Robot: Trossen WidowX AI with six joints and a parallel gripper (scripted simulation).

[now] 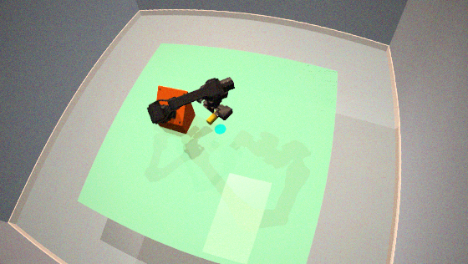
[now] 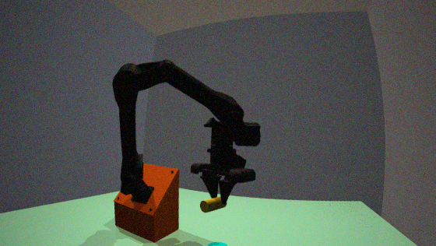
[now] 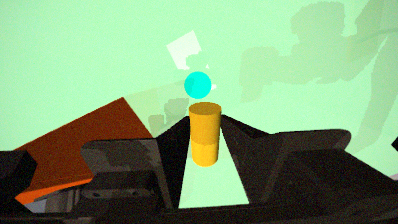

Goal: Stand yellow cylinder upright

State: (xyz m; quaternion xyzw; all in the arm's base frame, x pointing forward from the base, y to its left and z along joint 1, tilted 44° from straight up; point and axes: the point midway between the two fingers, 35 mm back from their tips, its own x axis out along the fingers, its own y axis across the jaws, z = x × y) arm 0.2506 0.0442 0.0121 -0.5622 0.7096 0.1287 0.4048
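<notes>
The yellow tall cylinder (image 1: 211, 119) (image 2: 212, 204) (image 3: 205, 131) is held between the fingers of my gripper (image 2: 219, 200) (image 3: 205, 119), which is shut on it. The cylinder lies nearly level, above the green mat, and sticks out from the fingers to one side. The fingers point down in the exterior view. The cyan circle (image 1: 220, 129) (image 2: 217, 244) (image 3: 198, 85) is flat on the mat and nothing stands on it. In the top view it shows just below and right of the cylinder.
The orange base block (image 1: 190, 121) (image 2: 136, 221) (image 3: 100, 145) carries the arm and stands left of the gripper. The green mat (image 1: 125, 167) (image 2: 311, 222) shows arm shadows and a bright patch (image 1: 238, 217). A raised rim (image 1: 395, 167) surrounds the floor.
</notes>
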